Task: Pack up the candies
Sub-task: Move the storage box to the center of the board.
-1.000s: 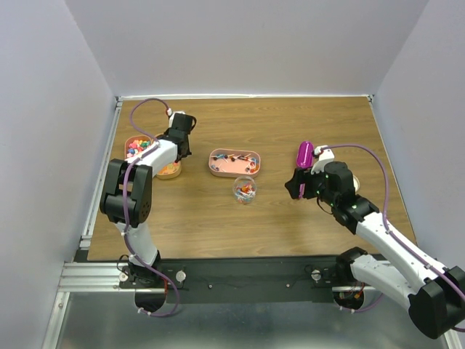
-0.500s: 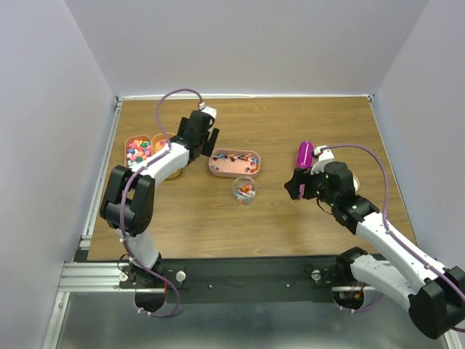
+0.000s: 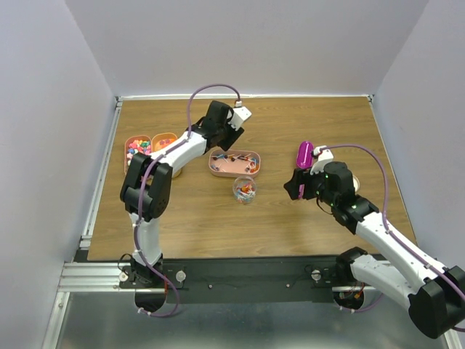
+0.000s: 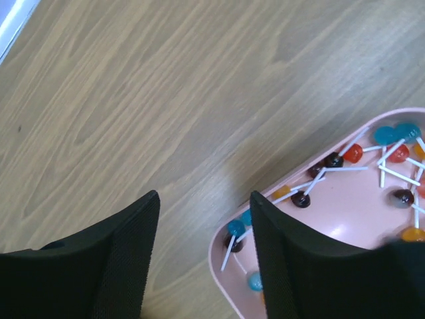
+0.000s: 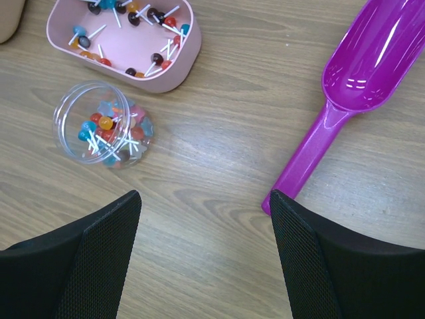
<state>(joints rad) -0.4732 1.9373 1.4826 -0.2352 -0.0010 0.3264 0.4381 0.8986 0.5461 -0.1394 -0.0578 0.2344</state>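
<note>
The candies (image 4: 334, 160) are tiny coloured sweets on white sticks, lying in an oblong pink tray (image 4: 220, 258). More candies (image 5: 106, 129) fill a small clear jar (image 3: 245, 190) in front of that tray (image 3: 234, 171). My left gripper (image 4: 204, 222) is open and empty, hovering over the tray's end; its right finger (image 4: 299, 266) is above the tray and its left finger is over bare wood. From above, the left gripper (image 3: 224, 138) sits just behind the tray. My right gripper (image 5: 204, 206) is open and empty over the table, just left of the magenta scoop's (image 5: 362, 86) handle end.
Two more trays (image 3: 133, 140) with coloured sweets stand at the far left of the table, partly behind my left arm. The magenta scoop (image 3: 304, 154) lies right of centre. The pink tray (image 5: 169, 73) and the jar (image 5: 80, 109) lie to the right gripper's far left.
My left arm has swung right, from the trays at the far left to the end of the middle pink tray, and its jaws have opened. The right arm has not moved.
</note>
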